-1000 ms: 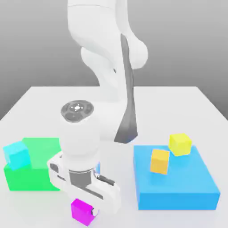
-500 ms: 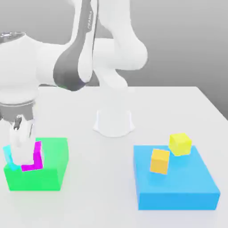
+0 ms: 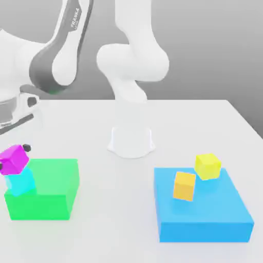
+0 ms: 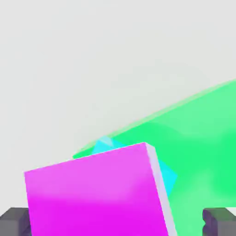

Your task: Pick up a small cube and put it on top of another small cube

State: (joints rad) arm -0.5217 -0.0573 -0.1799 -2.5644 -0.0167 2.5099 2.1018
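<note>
With the gripper (image 4: 115,220) spread wide and the magenta cube (image 3: 14,158) resting tilted on the cyan cube (image 3: 21,183) at the green block's (image 3: 51,192) corner, withdrawal should be made straight upward, so the stack is not nudged.

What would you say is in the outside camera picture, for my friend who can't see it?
A pink cube sits tilted on top of a light blue cube, which rests on a big green block at the exterior view's left. The white robot arm bends above them. At the right, an orange cube and a yellow cube sit on a flat blue block.
</note>
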